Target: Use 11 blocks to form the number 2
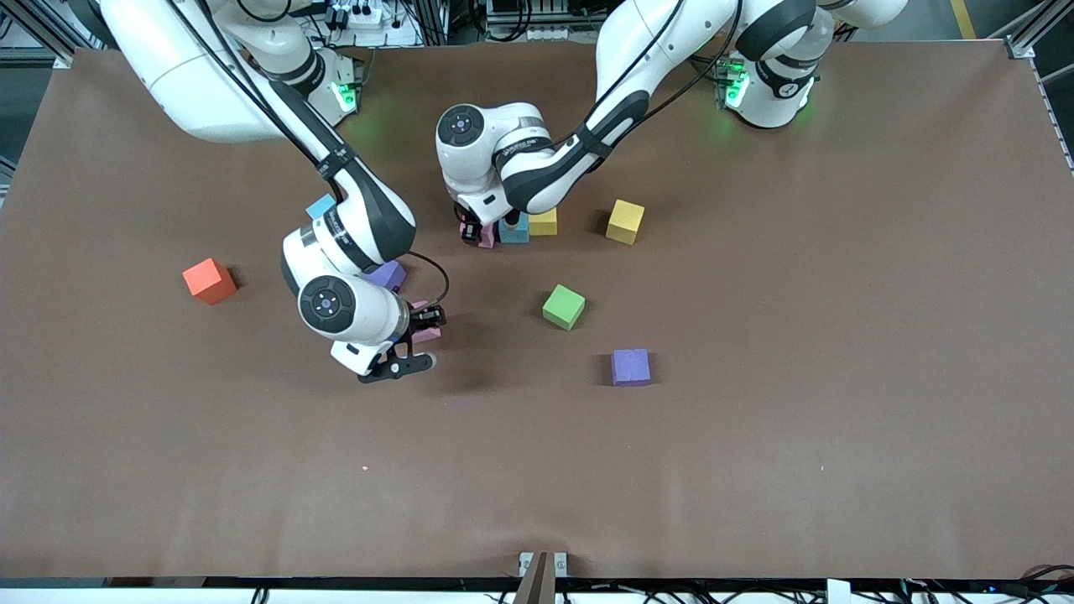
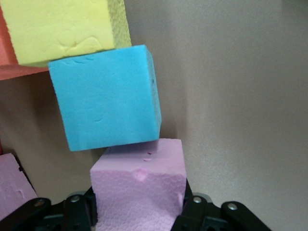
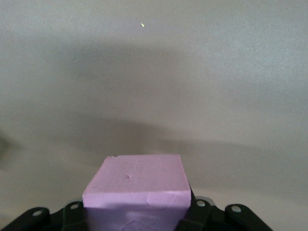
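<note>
Partial row of blocks near the bench (image 1: pixel 755 470) middle: pink cube (image 2: pixel 139 192) touching light blue cube (image 2: pixel 106 96), then yellow cube (image 2: pixel 62 26). Left gripper (image 1: pixel 475 232) fingers clenched on that pink cube. At 7 o'clock from the row, right gripper (image 1: pixel 419 327) fingers clenched on another pink block (image 3: pixel 137 185). Loose around: orange cube (image 1: pixel 209 280), green cube (image 1: pixel 563 306), purple cube (image 1: pixel 630 367), second yellow cube (image 1: pixel 625 221).

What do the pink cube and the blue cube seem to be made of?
Pink cube: probably soft foam, matte; its face is finely pebbled with small dents. Blue cube: likely the same foam, dull, with faint creases and no shine.
</note>
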Robot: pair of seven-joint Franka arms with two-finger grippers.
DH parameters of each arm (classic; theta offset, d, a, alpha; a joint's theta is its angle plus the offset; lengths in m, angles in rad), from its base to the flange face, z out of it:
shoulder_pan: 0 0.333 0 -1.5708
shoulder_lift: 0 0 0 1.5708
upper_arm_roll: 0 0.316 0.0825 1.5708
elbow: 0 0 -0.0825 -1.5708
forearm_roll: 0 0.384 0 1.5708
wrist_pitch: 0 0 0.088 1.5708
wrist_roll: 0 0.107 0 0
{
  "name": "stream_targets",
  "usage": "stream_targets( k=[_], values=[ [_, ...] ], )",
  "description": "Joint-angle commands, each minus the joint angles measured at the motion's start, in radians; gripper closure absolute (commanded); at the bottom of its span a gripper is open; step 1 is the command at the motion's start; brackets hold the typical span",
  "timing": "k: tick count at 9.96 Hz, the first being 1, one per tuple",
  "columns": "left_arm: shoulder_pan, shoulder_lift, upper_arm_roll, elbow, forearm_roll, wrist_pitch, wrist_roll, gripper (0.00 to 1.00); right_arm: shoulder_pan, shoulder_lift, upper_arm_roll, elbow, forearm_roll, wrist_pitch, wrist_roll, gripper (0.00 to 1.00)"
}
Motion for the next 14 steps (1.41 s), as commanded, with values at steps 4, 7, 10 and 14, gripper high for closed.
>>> stream_targets(
  k=[4, 7, 10, 14],
  values=[
    [-0.005, -0.006, 0.001, 0.005, -0.029, -0.044, -0.012, 0.00, -0.024, -0.092, 0.005, -0.069, 0.013, -0.022, 0.012, 0.54],
    [-0.005, -0.042, -0.009, 0.011, -0.061, -0.141, -0.009, 0.00, -0.024, -0.105, 0.005, -0.069, 0.013, -0.042, 0.010, 0.54],
    [0.008, -0.099, -0.032, 0.012, -0.084, -0.214, 0.000, 0.00, -0.018, -0.111, 0.005, -0.082, 0.013, -0.047, 0.012, 0.54],
    [0.135, -0.165, -0.031, 0.009, -0.086, -0.271, 0.110, 0.00, -0.025, -0.206, 0.007, -0.228, 0.045, 0.043, 0.015, 0.54]
  ],
)
